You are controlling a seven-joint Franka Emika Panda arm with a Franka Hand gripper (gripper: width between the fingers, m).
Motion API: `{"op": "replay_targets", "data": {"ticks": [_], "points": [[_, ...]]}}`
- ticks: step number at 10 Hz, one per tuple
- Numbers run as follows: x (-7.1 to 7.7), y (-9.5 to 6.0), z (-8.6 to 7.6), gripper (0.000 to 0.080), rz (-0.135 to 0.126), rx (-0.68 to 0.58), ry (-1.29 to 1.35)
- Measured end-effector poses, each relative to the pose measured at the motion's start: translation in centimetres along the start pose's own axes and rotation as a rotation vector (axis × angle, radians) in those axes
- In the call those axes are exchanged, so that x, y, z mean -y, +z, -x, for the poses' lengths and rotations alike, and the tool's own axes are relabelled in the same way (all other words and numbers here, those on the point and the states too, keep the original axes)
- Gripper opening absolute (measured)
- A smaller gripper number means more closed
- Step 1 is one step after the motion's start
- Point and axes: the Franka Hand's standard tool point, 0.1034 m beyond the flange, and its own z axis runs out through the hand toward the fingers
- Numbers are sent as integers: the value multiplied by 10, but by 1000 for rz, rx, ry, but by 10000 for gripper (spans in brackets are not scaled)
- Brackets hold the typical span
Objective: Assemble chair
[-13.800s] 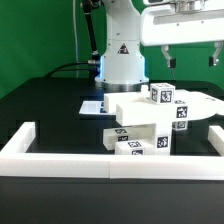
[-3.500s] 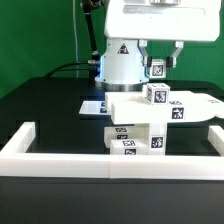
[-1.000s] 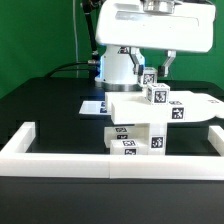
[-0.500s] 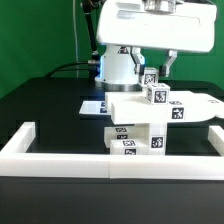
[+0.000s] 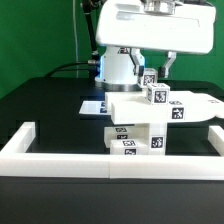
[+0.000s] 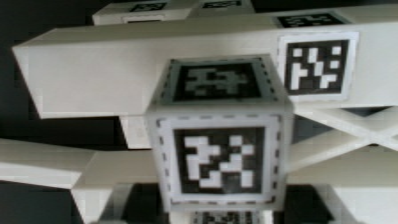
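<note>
Pincer [image 5: 149,76] up in the air, clamped on a small white tagged post [image 5: 149,79] w/ tag facing out, fingers [image 5: 136,62] either side of it; right below the pincer another tagged post [image 5: 158,96] stands upright on the flat white panel [image 5: 130,108], just apart from the held one; wrist cam looks straight down the held post [image 6: 221,130] onto the cross-braced frame [image 6: 329,150]; rest of chair stack [image 5: 135,138] sits lower, in front of the pincer, behind the white border wall [image 5: 110,160]

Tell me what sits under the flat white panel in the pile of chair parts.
Under the panel is a tagged white block, lying on the black table. Whatever lies farther back beneath the panel is hidden.
</note>
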Motion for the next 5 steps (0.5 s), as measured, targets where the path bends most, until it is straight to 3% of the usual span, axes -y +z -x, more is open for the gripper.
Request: {"op": "replay_targets", "data": {"ticks": [5], "points": [[-1,2,6,287,0,3,2]]}}
